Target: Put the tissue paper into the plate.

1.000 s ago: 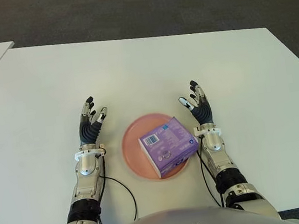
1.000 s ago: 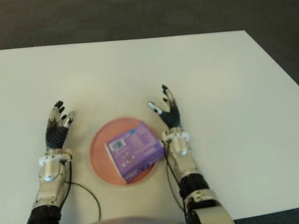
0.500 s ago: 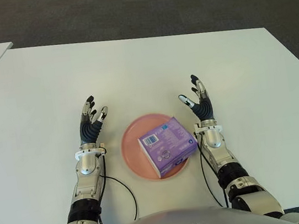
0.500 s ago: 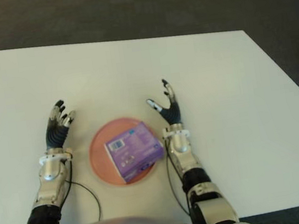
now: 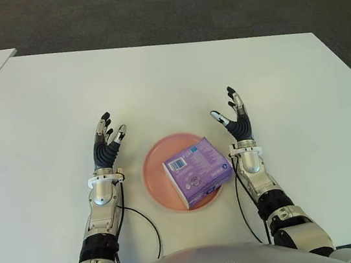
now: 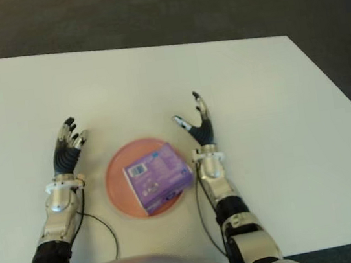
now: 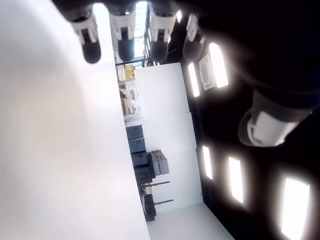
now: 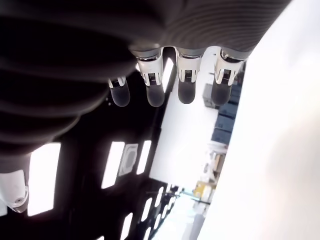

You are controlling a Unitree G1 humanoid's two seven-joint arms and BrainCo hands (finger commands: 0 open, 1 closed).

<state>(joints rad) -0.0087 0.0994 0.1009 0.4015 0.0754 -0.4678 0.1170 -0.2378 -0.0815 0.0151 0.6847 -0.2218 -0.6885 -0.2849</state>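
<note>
Purple tissue pack [image 5: 196,170] sits in the pink plate [image 5: 157,185], right hand [image 5: 237,122] and left hand [image 5: 106,146] flank it, fingers spread, empty — placing looks done, only pulling back remains.

Between the hands, the tissue box [image 5: 196,170] covers much of the plate [image 5: 154,173]; its label print is too small to read.
</note>
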